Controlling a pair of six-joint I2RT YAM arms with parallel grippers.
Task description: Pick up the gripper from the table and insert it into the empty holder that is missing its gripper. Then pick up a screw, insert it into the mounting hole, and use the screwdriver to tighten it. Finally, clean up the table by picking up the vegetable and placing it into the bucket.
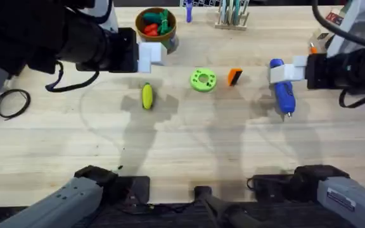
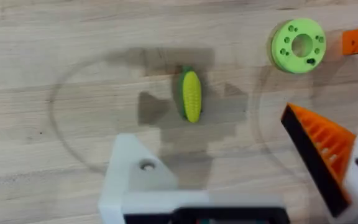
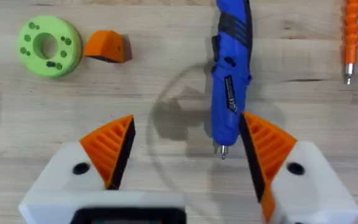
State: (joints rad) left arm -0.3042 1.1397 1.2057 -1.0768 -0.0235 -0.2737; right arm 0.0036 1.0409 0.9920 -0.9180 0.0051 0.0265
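1. Overhead: left gripper (image 1: pixel 149 56) hovering beside bucket (image 1: pixel 156 25), vegetable (image 1: pixel 146 96) just below it on tabletop (image 1: pixel 182 145); orange gripper (image 1: pixel 234 76) pad between both arms, beside green disc (image 1: pixel 202 80); screwdriver (image 1: pixel 283 92) under right gripper (image 1: pixel 288 69).
2. Left wrist: open, empty; one pad fitted, bare holder (image 2: pixel 137 177) opposite.
3. Right wrist: open wide, nothing held, screwdriver tip between pads. Best to fetch wedge first, gripping flat sides, aligned squarely with holder.
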